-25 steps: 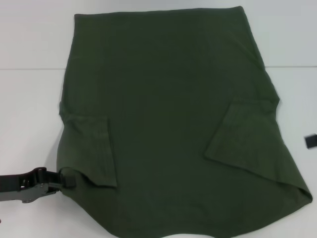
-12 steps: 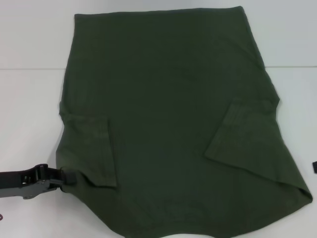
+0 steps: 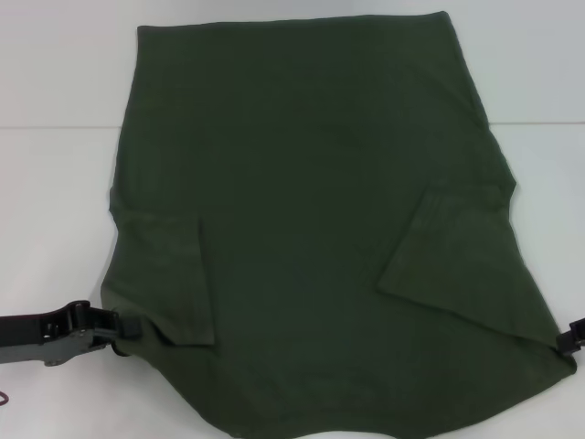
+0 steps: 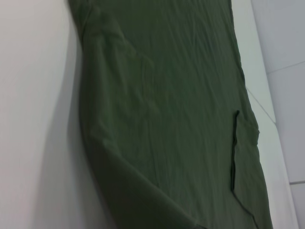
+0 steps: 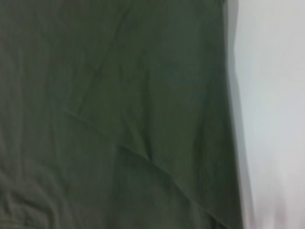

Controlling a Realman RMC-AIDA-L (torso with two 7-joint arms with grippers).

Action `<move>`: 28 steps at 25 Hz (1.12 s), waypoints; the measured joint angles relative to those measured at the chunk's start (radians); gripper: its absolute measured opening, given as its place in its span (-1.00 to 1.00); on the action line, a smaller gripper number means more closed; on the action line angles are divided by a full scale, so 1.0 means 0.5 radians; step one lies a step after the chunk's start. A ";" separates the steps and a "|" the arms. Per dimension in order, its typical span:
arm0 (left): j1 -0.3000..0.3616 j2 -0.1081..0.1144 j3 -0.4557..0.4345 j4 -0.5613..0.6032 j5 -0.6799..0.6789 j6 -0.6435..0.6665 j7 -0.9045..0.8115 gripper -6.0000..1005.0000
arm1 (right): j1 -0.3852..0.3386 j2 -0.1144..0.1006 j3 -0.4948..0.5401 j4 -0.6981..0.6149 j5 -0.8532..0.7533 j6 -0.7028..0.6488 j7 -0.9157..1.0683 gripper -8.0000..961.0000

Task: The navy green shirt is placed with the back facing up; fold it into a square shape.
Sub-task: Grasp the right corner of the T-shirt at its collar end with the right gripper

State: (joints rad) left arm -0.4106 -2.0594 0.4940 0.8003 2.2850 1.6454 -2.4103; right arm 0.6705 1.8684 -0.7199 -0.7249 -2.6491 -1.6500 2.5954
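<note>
The large dark olive-green short-sleeved shirt [image 3: 320, 238] of soft matte fabric lies flat on the white table [image 3: 55, 183], hem at the far end, shoulder end nearest the robot. Both sleeves are already folded in onto the body panel: left sleeve flap [image 3: 169, 274], right sleeve flap [image 3: 457, 256].

Changes vs. the frames 1.0 s and 0.5 s ago:
- Black left gripper [image 3: 121, 327] sits at the near-left corner of the shirt, approx. same position as before, shifted only slightly. Its tip touches the fabric edge. Finger state: closed on the cloth.
- Black right gripper [image 3: 572, 337] has moved in. 1.0 s ago it was at the right frame edge, apart from the cloth; now it is lower and just beside the near-right corner of the shirt. Only a small part shows; finger state: cannot tell.
- Shirt outline: near-left edge shifted slightly at the left gripper.

Wrist views show only fabric and table; no fingers visible.

Assessment: sleeve folds done. With both grippers now at the two near corners, the likely step in hand is a symmetric corner grasp prior to folding the shoulder end over toward the hem. Grasp not confirmed on the right side.

Risk: uneven pickup will skew the fold and disturb the sleeve flaps.
</note>
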 joint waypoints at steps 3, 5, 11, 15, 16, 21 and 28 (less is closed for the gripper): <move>-0.001 0.001 0.000 0.000 -0.001 -0.001 0.000 -0.91 | 0.001 0.016 -0.020 0.000 -0.007 0.038 0.000 0.65; -0.001 0.002 -0.001 0.000 -0.001 -0.001 0.001 -0.91 | 0.002 0.026 -0.020 -0.002 -0.003 0.050 0.000 0.65; -0.001 0.002 -0.004 0.000 -0.001 -0.002 0.000 -0.91 | 0.007 0.057 -0.026 -0.004 -0.004 0.112 0.002 0.65; -0.004 0.002 -0.008 0.001 -0.001 -0.004 -0.001 -0.91 | 0.008 0.066 -0.029 -0.005 -0.004 0.138 -0.025 0.65; -0.006 0.002 -0.009 0.001 -0.002 -0.005 -0.002 -0.91 | 0.011 0.067 -0.029 -0.005 -0.004 0.138 -0.035 0.65; -0.010 0.002 -0.009 0.001 -0.002 -0.006 -0.006 -0.91 | 0.024 0.083 -0.033 -0.005 -0.007 0.143 -0.081 0.65; -0.010 0.002 -0.009 0.001 -0.002 -0.005 -0.012 -0.91 | 0.030 0.088 -0.075 -0.005 -0.009 0.142 -0.127 0.65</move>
State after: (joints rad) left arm -0.4158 -2.0585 0.4893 0.8007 2.2840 1.6427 -2.4162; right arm 0.6857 1.9123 -0.7572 -0.7272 -2.6538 -1.5790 2.5320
